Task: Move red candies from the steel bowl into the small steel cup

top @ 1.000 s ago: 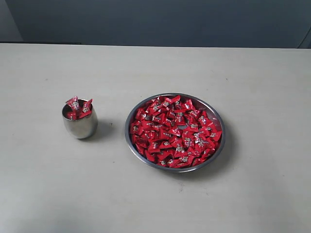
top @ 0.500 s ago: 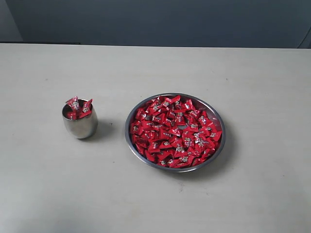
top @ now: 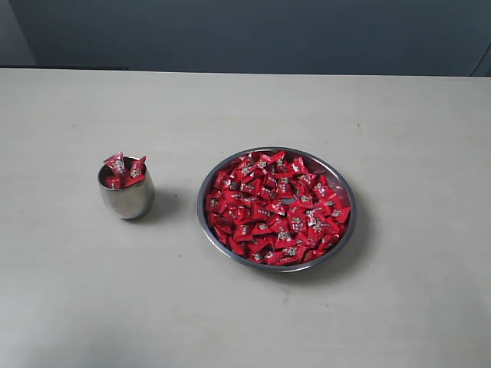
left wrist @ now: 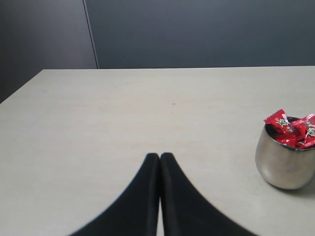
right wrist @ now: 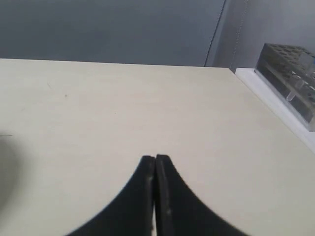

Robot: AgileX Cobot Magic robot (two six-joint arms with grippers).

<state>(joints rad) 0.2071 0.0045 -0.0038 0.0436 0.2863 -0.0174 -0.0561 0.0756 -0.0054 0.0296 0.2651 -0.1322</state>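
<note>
Left wrist view: left hand [left wrist: 159, 156] closed; empty.

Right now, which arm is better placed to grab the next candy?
Probably the right: the steel bowl of red candies lies on its side, while the left fingers sit by the small steel cup.

exterior: high, angled down at table [top: 77, 307] | wrists: low, close above | shared: small steel cup [top: 126, 198], left

Table [top: 245, 107] was pale beige, matte, a few small specks. Wall [top: 253, 34] behind was dark grey-blue, with one vertical seam [left wrist: 90, 34]. Past one table edge, a white ledge [right wrist: 270, 97] held a grey perforated rack [right wrist: 290, 69]. Light was even, shadows soft.
</note>
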